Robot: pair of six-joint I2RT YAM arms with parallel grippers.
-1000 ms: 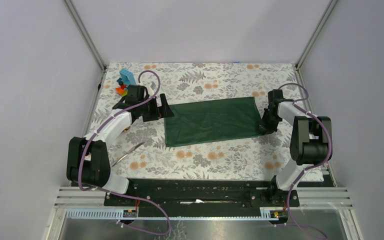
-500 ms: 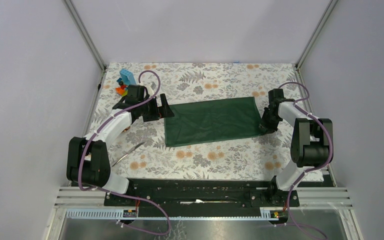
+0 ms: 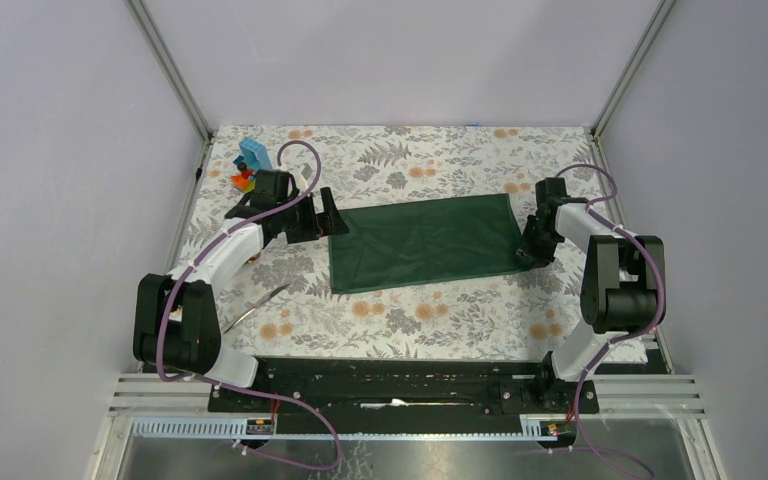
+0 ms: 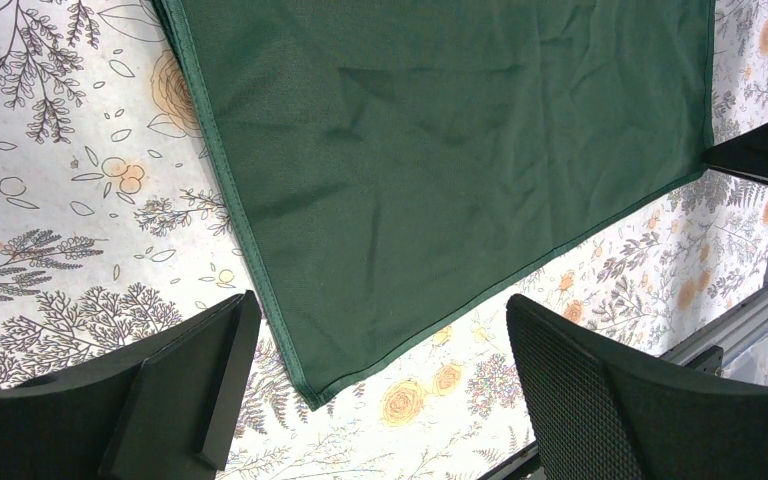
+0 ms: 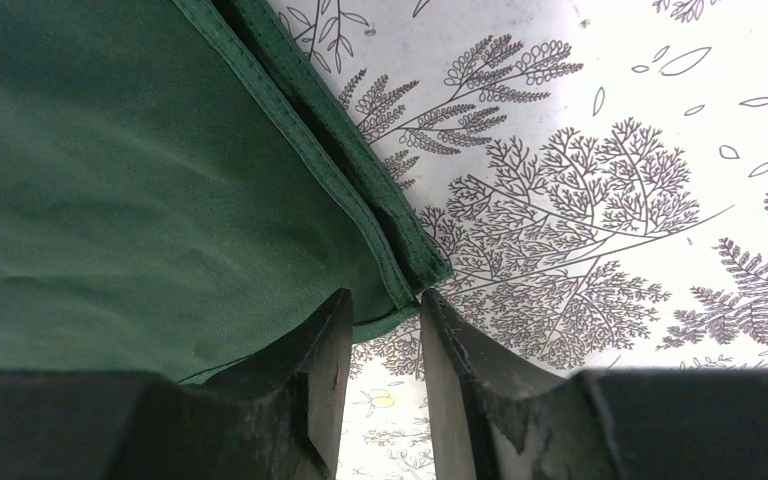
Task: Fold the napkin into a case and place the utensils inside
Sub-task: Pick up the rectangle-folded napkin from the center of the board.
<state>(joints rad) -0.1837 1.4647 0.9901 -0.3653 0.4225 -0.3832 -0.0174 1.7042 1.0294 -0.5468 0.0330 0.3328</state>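
Observation:
The dark green napkin (image 3: 425, 243) lies flat on the floral table cover, folded in two layers, a wide oblong. My left gripper (image 3: 328, 212) is open wide and empty at the napkin's left edge; in the left wrist view (image 4: 382, 300) its fingers straddle a corner of the napkin (image 4: 440, 150). My right gripper (image 3: 532, 250) is at the napkin's near right corner. In the right wrist view (image 5: 387, 297) its jaws stand a narrow gap apart, with the corner of the napkin (image 5: 160, 180) at the fingertips. A slim utensil (image 3: 257, 305) lies near the left arm.
A colourful toy block stack (image 3: 249, 165) stands at the far left behind the left wrist. Frame posts and grey walls close in the table on the left, right and far sides. The arm bases' black rail (image 3: 400, 385) runs along the near edge.
The right gripper has shifted very slightly at the napkin's right corner. The left arm, the napkin and the utensil have not moved.

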